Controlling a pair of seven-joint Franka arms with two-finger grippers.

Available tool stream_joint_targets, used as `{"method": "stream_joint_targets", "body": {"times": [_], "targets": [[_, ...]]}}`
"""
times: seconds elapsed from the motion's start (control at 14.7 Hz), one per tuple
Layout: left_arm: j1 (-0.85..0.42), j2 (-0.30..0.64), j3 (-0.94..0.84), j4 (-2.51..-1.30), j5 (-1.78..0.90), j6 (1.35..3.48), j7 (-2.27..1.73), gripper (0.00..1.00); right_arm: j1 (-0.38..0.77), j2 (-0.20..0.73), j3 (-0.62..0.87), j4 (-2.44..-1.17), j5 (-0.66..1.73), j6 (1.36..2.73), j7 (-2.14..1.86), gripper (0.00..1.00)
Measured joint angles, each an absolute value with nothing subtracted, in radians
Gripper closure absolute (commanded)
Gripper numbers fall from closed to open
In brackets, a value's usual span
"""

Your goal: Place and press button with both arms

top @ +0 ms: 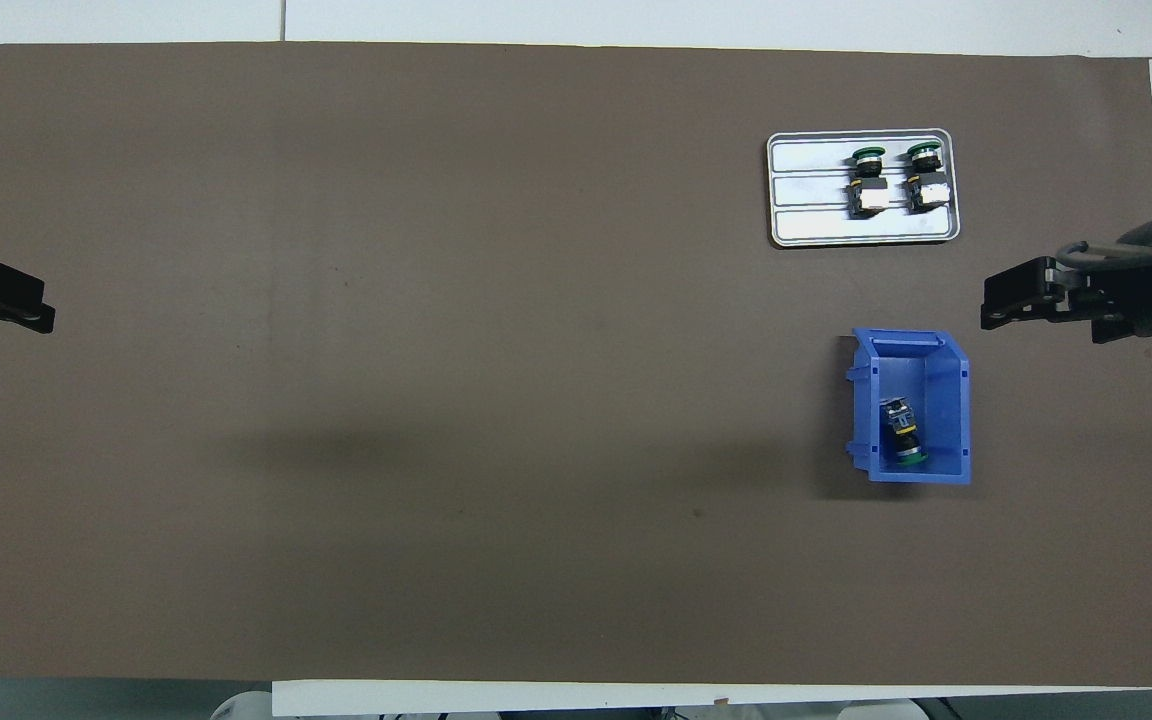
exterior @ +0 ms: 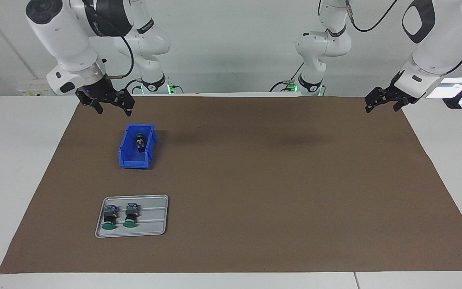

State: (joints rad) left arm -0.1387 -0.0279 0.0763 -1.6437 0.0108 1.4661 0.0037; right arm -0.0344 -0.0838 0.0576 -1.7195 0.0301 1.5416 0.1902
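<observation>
Overhead view: the button (top: pixel 902 434), with a round green cap, black collar and blue-grey terminal block, lies on its side inside the blue bin (top: pixel 963 410), toward the right arm's end of the worktop (top: pixel 436 400). Two like buttons (top: pixel 891 178) rest on the grey tray (top: pixel 861 230), farther from the robots. Right pincer (exterior: pixel 110 105) hangs released over the mat near the bin, holding nothing. Left pincer (exterior: pixel 383 101) waits released at the worktop's other end.

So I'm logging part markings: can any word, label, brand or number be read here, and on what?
None can be read.
Right arm's dark grey cover: faint lettering, too blurred to read.
Small green-capped push buttons on the grey metal tray and in the blue plastic bin: no legible markings.
</observation>
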Motion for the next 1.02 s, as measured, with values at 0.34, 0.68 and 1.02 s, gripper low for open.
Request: {"method": "stream_joint_targets", "body": {"times": [0.34, 0.68, 1.02], "targets": [[-0.139, -0.028, 0.076, -1.644, 0.011, 1.466, 0.004, 0.00, -0.063, -0.084, 0.027, -1.643, 0.030, 1.428, 0.200, 0.01], [-0.139, -0.028, 0.076, -1.644, 0.011, 1.466, 0.004, 0.00, -0.102, -0.085, 0.013, -1.620, 0.030, 1.411, 0.200, 0.01], [-0.139, -0.028, 0.076, -1.644, 0.011, 1.466, 0.004, 0.00, -0.101, -0.085, 0.016, -1.619, 0.030, 1.411, 0.194, 0.01]]}}
